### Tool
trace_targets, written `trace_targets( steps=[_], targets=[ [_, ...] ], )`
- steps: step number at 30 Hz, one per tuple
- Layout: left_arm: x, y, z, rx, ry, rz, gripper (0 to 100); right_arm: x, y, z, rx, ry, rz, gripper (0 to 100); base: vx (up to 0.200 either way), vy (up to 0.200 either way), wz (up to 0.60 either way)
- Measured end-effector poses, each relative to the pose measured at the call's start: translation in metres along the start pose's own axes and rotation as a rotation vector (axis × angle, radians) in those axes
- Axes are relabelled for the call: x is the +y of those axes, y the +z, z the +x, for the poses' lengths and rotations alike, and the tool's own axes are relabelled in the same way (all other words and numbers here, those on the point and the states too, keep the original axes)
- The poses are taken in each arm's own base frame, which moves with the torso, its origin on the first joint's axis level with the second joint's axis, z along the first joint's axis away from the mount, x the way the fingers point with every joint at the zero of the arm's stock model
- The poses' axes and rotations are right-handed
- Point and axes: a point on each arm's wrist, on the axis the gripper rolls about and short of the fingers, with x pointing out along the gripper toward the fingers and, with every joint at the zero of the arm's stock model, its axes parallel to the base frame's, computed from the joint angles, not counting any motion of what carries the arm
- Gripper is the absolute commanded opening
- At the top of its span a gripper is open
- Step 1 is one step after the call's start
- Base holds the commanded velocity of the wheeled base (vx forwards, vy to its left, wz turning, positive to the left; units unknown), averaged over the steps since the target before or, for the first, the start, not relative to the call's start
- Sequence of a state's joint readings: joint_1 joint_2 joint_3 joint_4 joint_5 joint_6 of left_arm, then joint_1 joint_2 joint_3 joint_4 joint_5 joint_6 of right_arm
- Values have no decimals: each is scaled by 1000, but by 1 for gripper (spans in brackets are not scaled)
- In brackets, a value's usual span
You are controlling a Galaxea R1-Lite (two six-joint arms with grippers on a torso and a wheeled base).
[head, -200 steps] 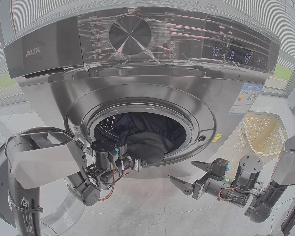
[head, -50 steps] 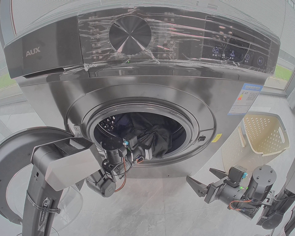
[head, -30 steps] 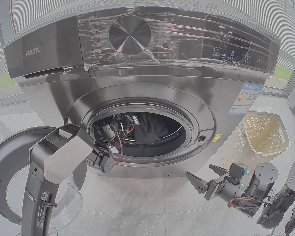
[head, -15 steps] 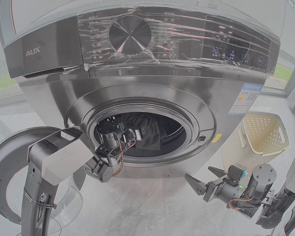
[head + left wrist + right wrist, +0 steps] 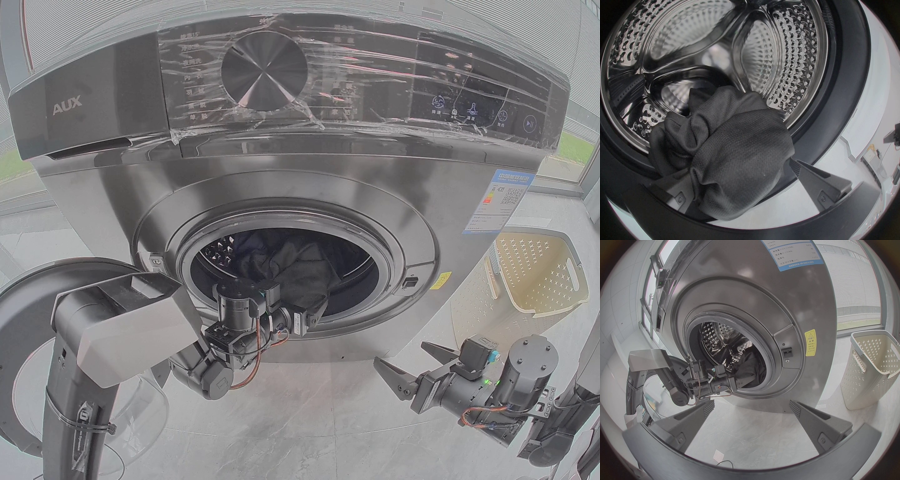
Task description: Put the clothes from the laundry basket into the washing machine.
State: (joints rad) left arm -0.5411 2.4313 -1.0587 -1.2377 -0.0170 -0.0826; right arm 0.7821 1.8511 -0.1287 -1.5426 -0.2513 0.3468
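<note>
Bulging from the washing machine [image 5: 300, 181] — dark, dimpled mesh garment [image 5: 737, 150], bunched — left pincer [image 5: 312, 315] spread wide.

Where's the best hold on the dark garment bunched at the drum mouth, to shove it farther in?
Probably the rounded bulge of the dark garment nearest the door, where folds pile thick over the door seal. Come straight in from the front through the opening: the left gripper sits there, open, straddling that lump.
</note>
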Motion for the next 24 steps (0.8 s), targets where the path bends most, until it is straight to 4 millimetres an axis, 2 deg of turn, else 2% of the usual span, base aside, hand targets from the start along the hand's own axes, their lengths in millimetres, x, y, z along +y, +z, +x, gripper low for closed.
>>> trace_targets(
  steps=[5,9,24],
  targets=[
    [8,-5,8,1,18,14,0,1,-1,1,3,1,-1,100,0,0,0],
    [15,-1,16,-26,41,7,0,2,-2,2,6,5,-2,100,0,0,0],
    [41,71,57,-377,214,-82,0,6,-2,3,3,21,-2,100,0,0,0]
  ],
)
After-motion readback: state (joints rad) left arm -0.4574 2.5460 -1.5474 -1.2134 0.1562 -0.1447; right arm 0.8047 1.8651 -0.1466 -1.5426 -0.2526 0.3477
